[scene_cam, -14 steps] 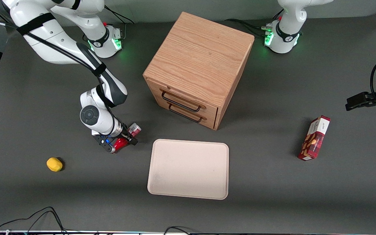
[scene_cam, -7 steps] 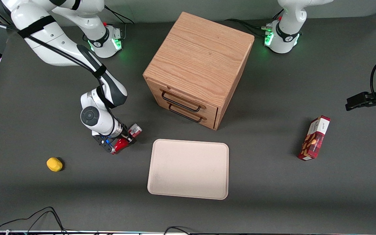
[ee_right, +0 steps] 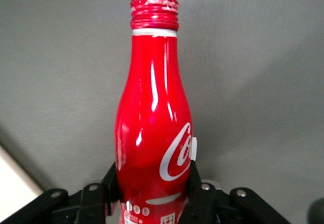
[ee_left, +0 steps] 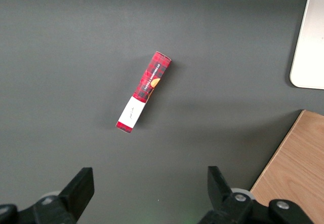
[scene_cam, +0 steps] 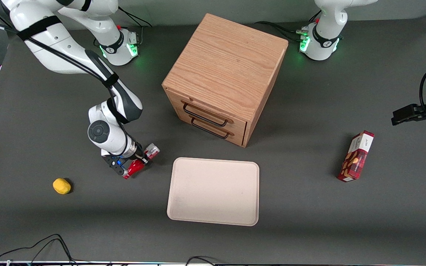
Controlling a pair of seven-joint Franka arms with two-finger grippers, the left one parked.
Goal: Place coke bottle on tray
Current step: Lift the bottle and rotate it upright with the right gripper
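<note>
My right gripper (scene_cam: 136, 162) is shut on the coke bottle (scene_cam: 134, 167), a slim red bottle with white script, held tilted just above the table beside the tray's short edge toward the working arm's end. In the right wrist view the bottle (ee_right: 153, 122) fills the middle with its red cap away from the camera, and both black fingers (ee_right: 198, 193) press its lower body. The beige tray (scene_cam: 213, 191) lies flat in front of the wooden cabinet, nearer the front camera than it. A corner of the tray (ee_right: 12, 176) shows in the right wrist view.
A wooden two-drawer cabinet (scene_cam: 225, 75) stands in the table's middle. A yellow lemon (scene_cam: 61, 186) lies toward the working arm's end. A red snack box (scene_cam: 356, 156) lies toward the parked arm's end and shows in the left wrist view (ee_left: 143, 91).
The gripper with the bottle has shifted slightly toward the working arm's end and stayed at about the same height. The tray and other things have not moved.
</note>
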